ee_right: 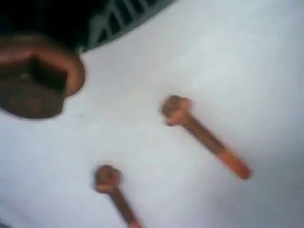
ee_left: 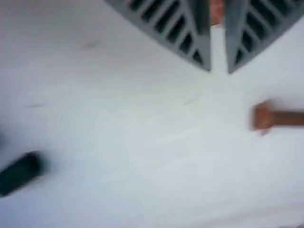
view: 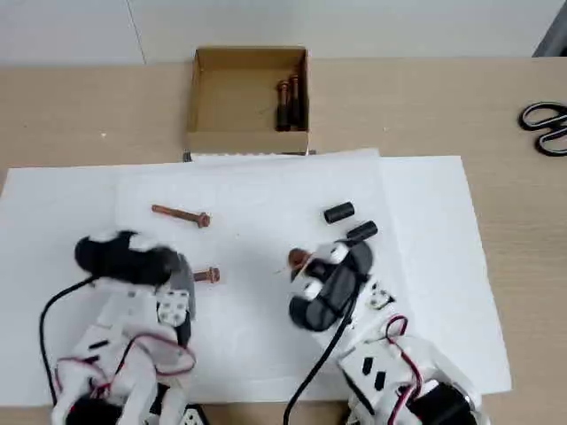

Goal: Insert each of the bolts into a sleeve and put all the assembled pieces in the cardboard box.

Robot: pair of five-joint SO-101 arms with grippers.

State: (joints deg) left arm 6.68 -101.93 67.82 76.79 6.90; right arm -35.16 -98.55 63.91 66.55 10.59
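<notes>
The cardboard box [view: 205, 96] stands at the back of the table with assembled bolt-and-sleeve pieces [view: 290, 102] along one wall. On the white paper [view: 425, 292] lie a loose copper bolt [view: 180, 215] and two black sleeves [view: 338, 212] [view: 361, 232]. My left gripper [view: 188, 276] holds nothing; a second bolt [view: 207, 275] lies on the paper beside it, its head sticking out sideways. My right gripper [view: 312, 263] is shut on a third bolt [view: 299, 258], just short of the sleeves. That bolt's head [ee_right: 33, 80] looms close in the right wrist view.
Scissors [view: 545, 128] lie on the bare wooden table at the far right. The box touches the paper's back edge. Both arms' bases and cables crowd the front edge. Open paper lies between the two grippers and out to the left.
</notes>
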